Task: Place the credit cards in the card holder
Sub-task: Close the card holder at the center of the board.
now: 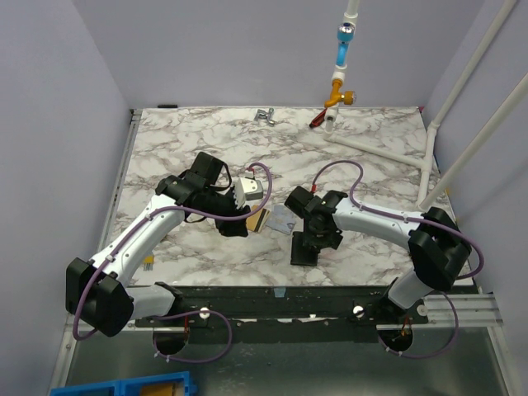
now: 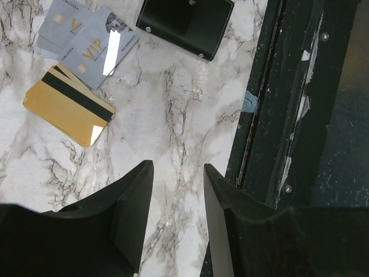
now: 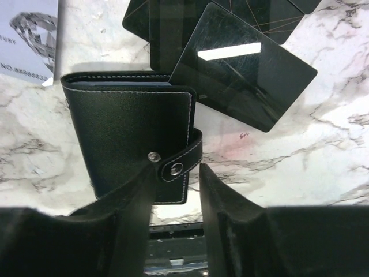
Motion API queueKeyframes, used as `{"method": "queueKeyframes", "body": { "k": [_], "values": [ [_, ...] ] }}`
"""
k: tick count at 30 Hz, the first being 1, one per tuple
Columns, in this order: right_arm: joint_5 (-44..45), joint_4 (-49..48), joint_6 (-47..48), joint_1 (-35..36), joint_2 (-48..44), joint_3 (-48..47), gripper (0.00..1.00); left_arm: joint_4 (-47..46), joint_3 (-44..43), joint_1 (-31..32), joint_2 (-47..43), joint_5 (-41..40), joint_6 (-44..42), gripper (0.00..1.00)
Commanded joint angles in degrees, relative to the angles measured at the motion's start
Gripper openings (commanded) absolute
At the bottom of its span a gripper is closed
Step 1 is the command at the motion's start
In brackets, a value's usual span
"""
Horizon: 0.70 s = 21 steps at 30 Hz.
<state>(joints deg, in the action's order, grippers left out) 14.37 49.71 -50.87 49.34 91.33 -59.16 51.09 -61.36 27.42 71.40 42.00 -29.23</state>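
our left fingers (image 2: 138, 190) stand parted with a moderate gap and hold nothing; only bare marble desk (image 2: 173, 115) shows between them, and the dark rail (image 2: 288, 115) of the near edge runs along their right side. ahead of them and off to the left lie the gold cards (image 2: 69, 107), a small stack flat on the desk, dark stripe up, long axis running on a diagonal from upper left to lower right in the wrist view. just beyond the gold ones, touching or overlapping at a corner, sit the grey cards (image 2: 86, 43), fanned a little on the opposite slant. farther on again, toward the right arm, is the black wallet (image 2: 184, 23).

our right fingers (image 3: 214, 199) are also open and hold nothing. they hang right over the wallet's near edge, with the clasp tab (image 3: 176, 167) in line with the gap. the wallet is folded and the tab looks snapped shut. behind it some glossy black cards (image 3: 242, 75) are fanned out, partly tucked under it.

so the left arm is the nearer one to the cards and the right arm is nearer to the wallet. we judge the wallet has to be opened first. after that, the left fingers would have to swing left and turn to meet the cards' slant.
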Motion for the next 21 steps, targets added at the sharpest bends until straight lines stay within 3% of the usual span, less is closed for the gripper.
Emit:
{"method": "queueKeyframes", "body": {
  "k": [1, 5, 10, 21],
  "values": [
    [2.7, -0.1, -0.6, 0.4, 0.7, -1.7, 0.33, -0.7, 0.5, -0.3, -0.2, 1.8, -0.8, 0.42],
    [3.3, 0.0, -1.0, 0.4, 0.0, -1.8, 0.16, -0.7, 0.5, -0.3, -0.2, 1.4, -1.0, 0.41],
    [3.3, 0.3, -1.2, 0.3, -0.4, -1.6, 0.03, -0.8, 0.5, -0.3, -0.1, 1.4, -1.2, 0.41],
    [-0.3, -2.9, 0.0, 0.3, 0.2, -1.0, 0.01, -1.5, 1.2, -0.3, 1.2, 0.9, -1.7, 0.41]
  ]
}}
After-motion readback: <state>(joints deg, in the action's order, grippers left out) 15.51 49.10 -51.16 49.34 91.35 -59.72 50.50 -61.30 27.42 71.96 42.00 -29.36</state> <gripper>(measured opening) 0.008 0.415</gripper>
